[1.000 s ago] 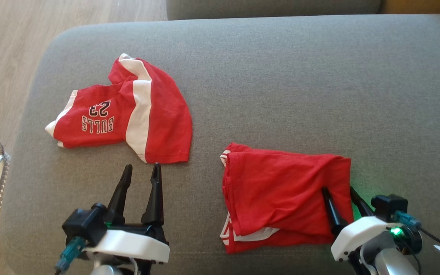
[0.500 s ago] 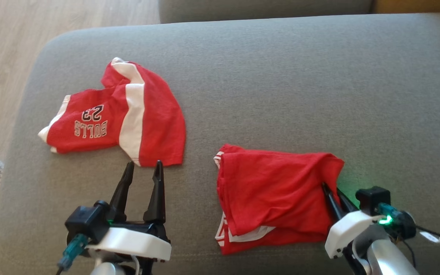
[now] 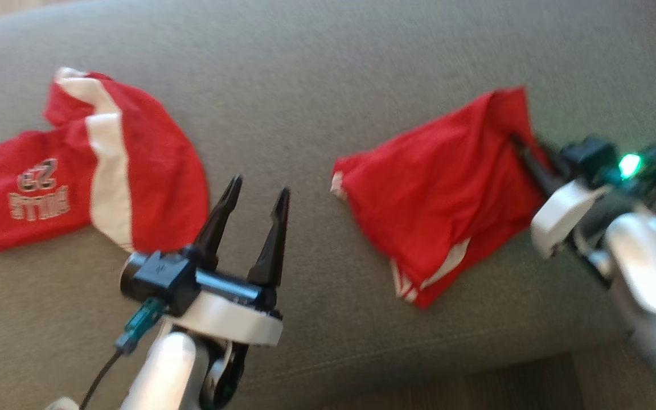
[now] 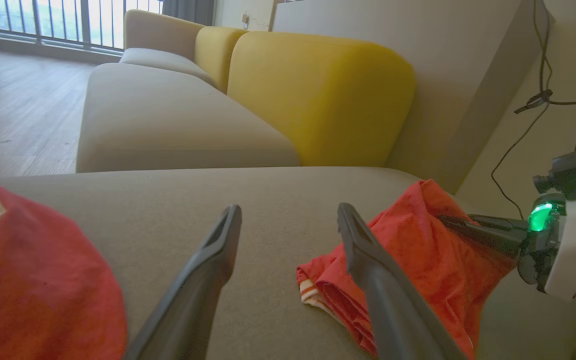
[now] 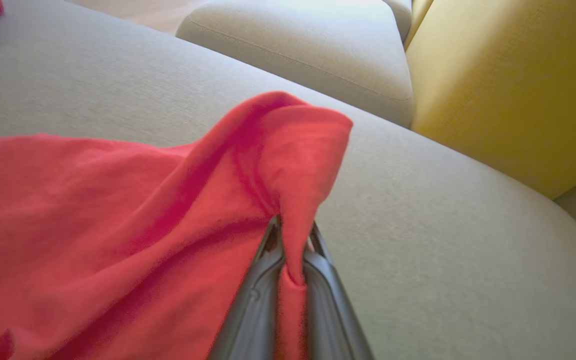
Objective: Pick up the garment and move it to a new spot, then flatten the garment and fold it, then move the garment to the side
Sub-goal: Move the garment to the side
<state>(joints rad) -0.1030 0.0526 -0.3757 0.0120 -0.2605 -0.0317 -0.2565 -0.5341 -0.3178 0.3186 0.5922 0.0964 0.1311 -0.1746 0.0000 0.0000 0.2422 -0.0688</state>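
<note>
The garment is a red folded piece with white trim, lying on the grey couch cushion at the right. My right gripper is shut on its far right corner, which is pulled up into a peak. In the right wrist view the two dark fingers pinch a fold of the red garment between them. My left gripper hovers open over bare cushion between the two red pieces, holding nothing. Its open fingers show in the left wrist view, with the garment and the right gripper beyond them.
A second red jersey with white stripes and "BULLS 23" lettering lies at the left. The cushion's front edge and wood floor run along the bottom right. A yellow back cushion and another grey seat stand behind.
My right gripper has shut on the garment's right corner and drawn it up and away, tilting the cloth. The head camera has shifted. My left gripper stays open.
</note>
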